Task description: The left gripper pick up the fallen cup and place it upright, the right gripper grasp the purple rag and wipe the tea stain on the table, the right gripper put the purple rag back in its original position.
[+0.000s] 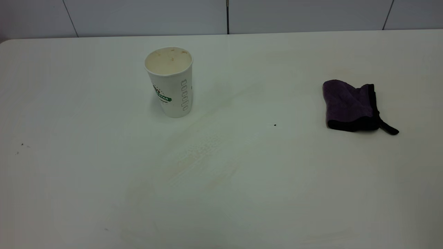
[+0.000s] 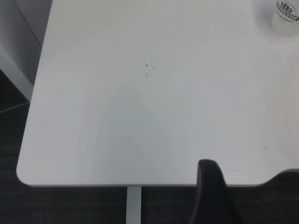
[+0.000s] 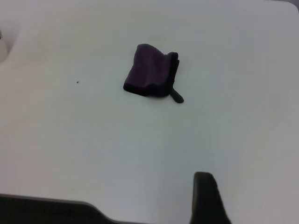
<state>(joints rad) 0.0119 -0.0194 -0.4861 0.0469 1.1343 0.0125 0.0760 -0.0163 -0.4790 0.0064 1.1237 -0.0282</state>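
Note:
The white paper cup [image 1: 170, 83] with green print stands upright at the back left of the table [image 1: 69, 193], its stained inside showing. In the left wrist view the cup [image 2: 286, 17] sits at a far corner. The purple rag [image 1: 351, 105] lies folded at the right, its black loop tab pointing towards the front right. Neither arm shows in the exterior view. A dark part of my left gripper [image 2: 210, 191] hangs over the table's near edge, far from the cup. A dark part of my right gripper [image 3: 205, 198] hovers over bare table, well short of the rag [image 3: 152, 70].
Faint yellowish smears [image 1: 200, 152] run diagonally across the middle of the table, from near the cup towards the front. A small dark speck [image 1: 275, 125] lies between cup and rag. A tiled wall [image 1: 221, 15] backs the table. Dark floor [image 2: 70, 205] lies beyond the table's rounded corner.

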